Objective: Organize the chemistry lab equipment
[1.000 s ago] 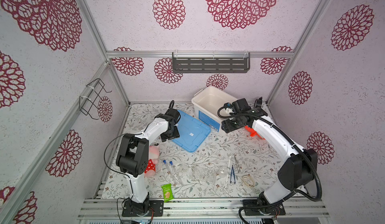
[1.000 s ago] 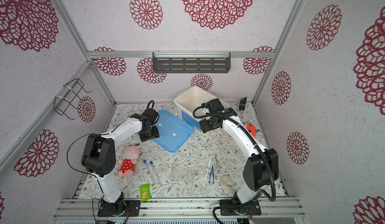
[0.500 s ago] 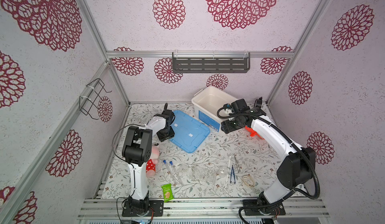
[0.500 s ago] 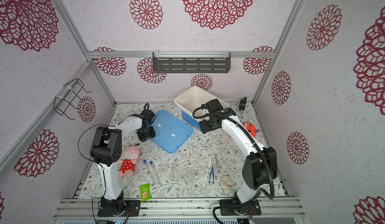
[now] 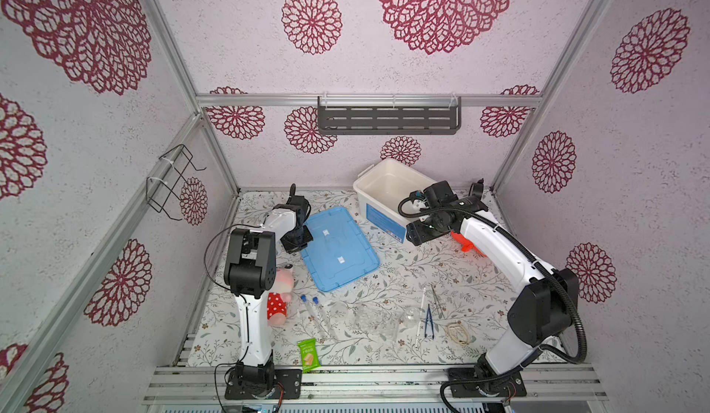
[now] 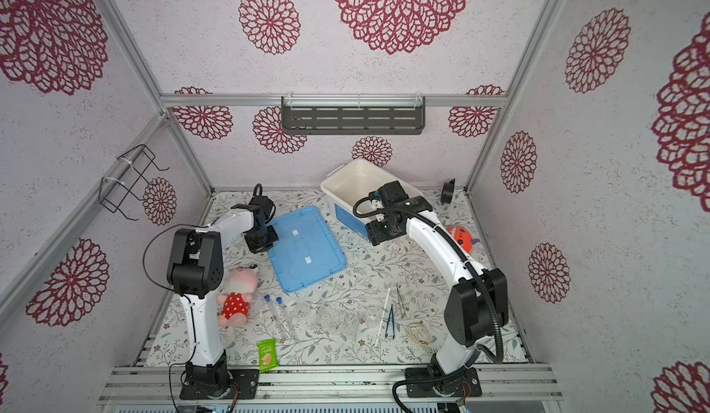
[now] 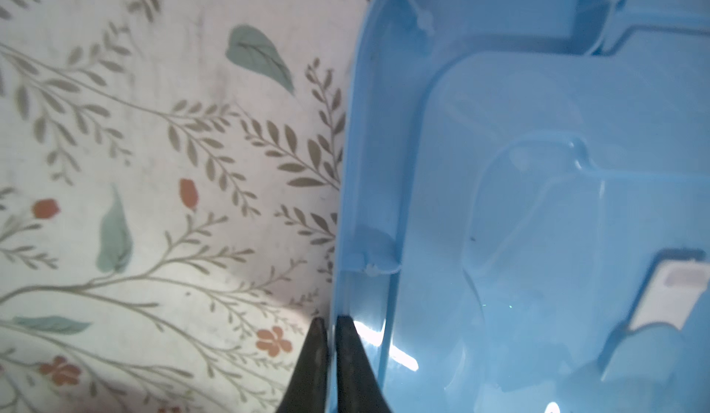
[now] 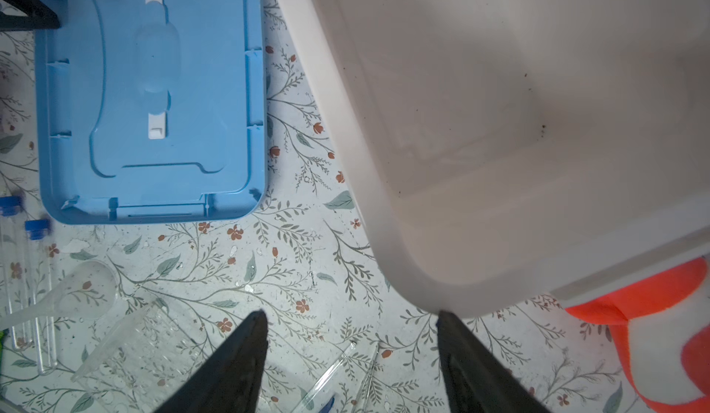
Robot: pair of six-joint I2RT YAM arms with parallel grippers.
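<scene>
My left hand [image 7: 332,326] pinches the lid [image 7: 538,161] rim, right hand [image 8: 349,322] spread; bin [image 8: 499,84] empty, glassware [image 5: 378,322] all still on the bench [image 5: 403,272]

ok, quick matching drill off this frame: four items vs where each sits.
1. rectangular blue plastic lid
2. open white plastic bin
3. two clear tubes with blue caps
4. green snack packet

A. front edge of the floral table
B. back, near the wall
C. lying just in front of the lid
D. flat, left of the bin

Pairs: 1-D, 2-B, 3-C, 4-A
</scene>
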